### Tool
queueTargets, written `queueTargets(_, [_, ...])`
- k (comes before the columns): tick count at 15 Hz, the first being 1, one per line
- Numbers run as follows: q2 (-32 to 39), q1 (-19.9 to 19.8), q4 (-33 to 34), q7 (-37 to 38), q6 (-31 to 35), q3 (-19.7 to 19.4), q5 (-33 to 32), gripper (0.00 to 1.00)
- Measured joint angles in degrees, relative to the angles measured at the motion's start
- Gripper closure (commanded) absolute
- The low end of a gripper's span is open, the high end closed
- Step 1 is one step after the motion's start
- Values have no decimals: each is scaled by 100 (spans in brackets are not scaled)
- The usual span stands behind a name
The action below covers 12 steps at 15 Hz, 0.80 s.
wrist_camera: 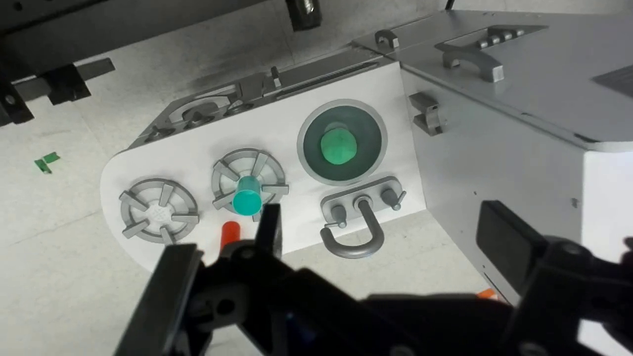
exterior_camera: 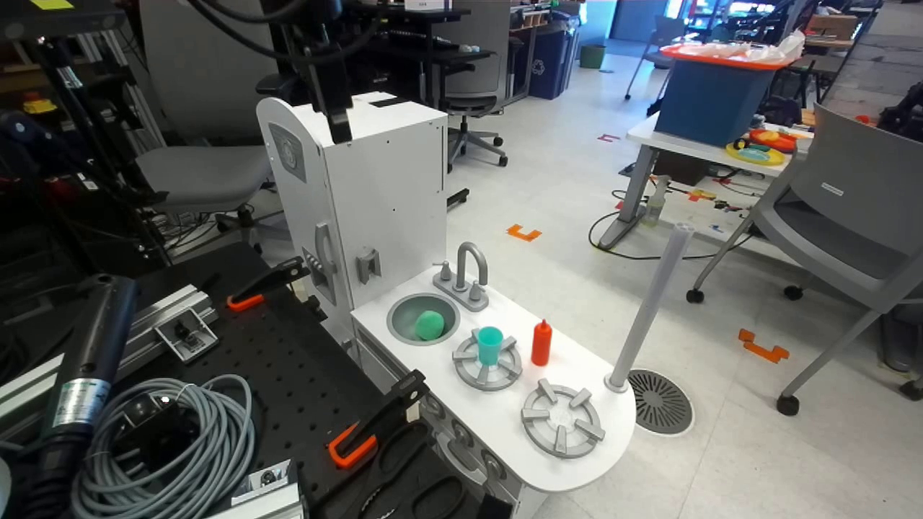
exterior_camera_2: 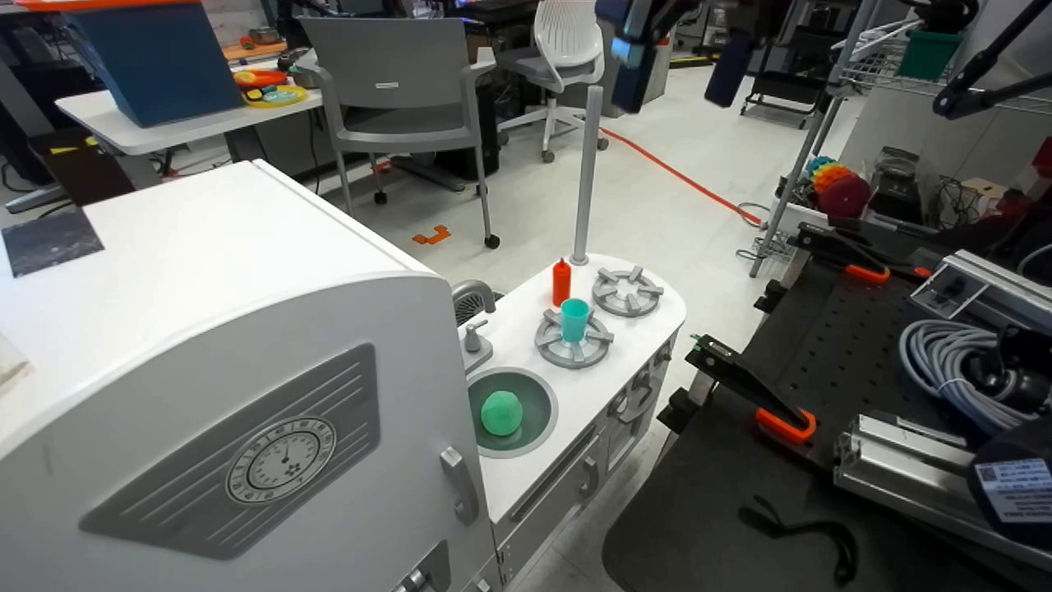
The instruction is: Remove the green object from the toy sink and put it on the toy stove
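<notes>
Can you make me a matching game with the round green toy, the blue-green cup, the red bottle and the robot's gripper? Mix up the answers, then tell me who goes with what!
Things
1. Green toy
2. Blue-green cup
3. Red bottle
4. Gripper

Where or how
A. Standing on the burner nearer the sink
B. Open, holding nothing
C. Standing right on the white counter
D. Inside the sink

Pairs: 1-D; 2-A; 3-C; 4-B

In the wrist view, clock on toy sink (wrist_camera: 368,141): three o'clock is blocked by white cabinet (wrist_camera: 494,173), six by faucet (wrist_camera: 378,237), eight by teal cup (wrist_camera: 248,190); twelve is left open. In an exterior view, clock on toy stove (exterior_camera_2: 627,293), bare burner: nine is obstructed by red bottle (exterior_camera_2: 561,285), ten by grey post (exterior_camera_2: 587,174); three is left open.
</notes>
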Motion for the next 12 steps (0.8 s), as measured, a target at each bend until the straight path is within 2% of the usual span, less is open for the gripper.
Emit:
queueTargets(3, [1079,-149,268,109,814,-111,-690,0])
queueTargets(6, [2148,-88,867,222,1258,-425,-1267,0])
queueTargets(9, [3195,162,1651,106,1589,-752,-1284,0])
queueTargets(12, [4201,348,2478,-81,1690,-902,-1224,0])
